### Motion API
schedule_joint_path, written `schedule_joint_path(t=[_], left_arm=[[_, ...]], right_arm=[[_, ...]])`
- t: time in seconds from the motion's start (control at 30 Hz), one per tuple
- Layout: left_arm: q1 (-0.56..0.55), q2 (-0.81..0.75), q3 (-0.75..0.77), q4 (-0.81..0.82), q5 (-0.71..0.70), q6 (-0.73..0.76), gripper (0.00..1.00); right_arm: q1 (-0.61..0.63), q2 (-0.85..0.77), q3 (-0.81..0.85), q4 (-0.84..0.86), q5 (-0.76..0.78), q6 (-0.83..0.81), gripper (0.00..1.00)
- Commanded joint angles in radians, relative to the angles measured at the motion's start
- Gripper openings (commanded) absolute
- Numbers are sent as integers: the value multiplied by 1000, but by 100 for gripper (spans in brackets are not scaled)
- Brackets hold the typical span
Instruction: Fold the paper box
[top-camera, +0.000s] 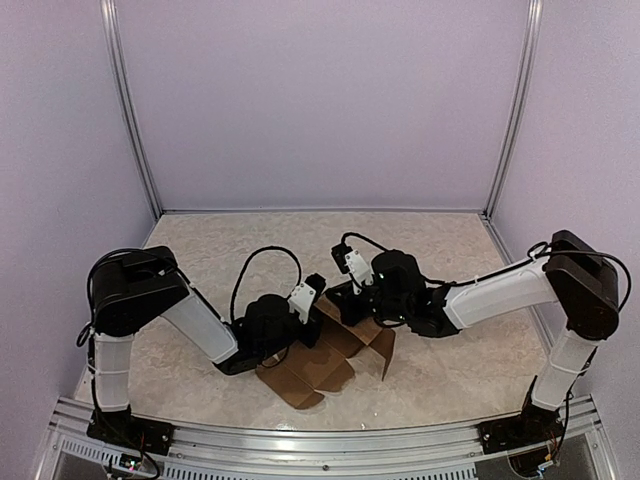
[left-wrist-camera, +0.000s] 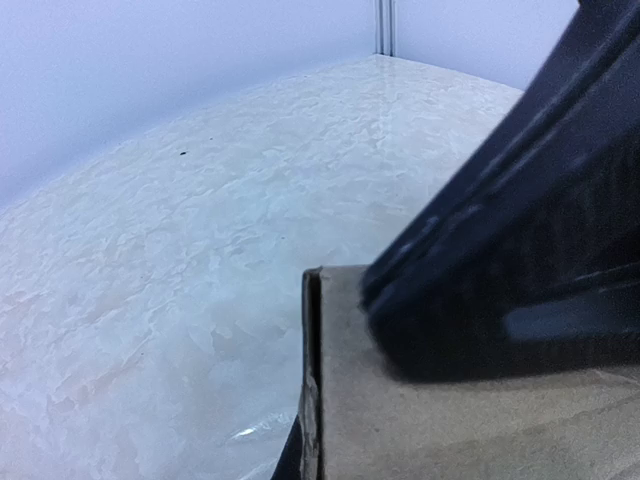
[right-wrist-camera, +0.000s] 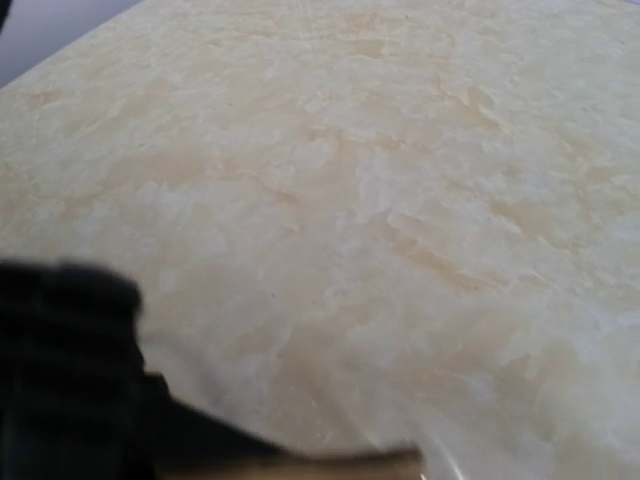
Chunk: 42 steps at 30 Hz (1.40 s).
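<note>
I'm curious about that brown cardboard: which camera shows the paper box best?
Top external: most of the paper box shows, panels and rounded flaps visible. Left wrist shows one cardboard edge close up; right wrist only a brown sliver.

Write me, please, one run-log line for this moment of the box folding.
item: paper box partly folded, on table | left pincer: shut on box edge | right pincer: shut, at box, hold unclear

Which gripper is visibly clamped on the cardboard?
The left gripper: its wrist view shows a finger pressed onto the paper box; the right gripper's shows mostly table.
</note>
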Motion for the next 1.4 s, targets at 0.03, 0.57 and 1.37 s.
schedule_joint_path(t=[0.03,0.57,1.37], left_arm=[[-3,-55,-30,-22,-105,0,0],[-4,-207,42,-416,-303,-258,0],[-72,-219,140,-772,-463,-658,0]], right_arm=[[7,-103,6,-118,27,1,1],[4,-385,82,-604,86,91,0],[1,-197,277,-784,136,226,0]])
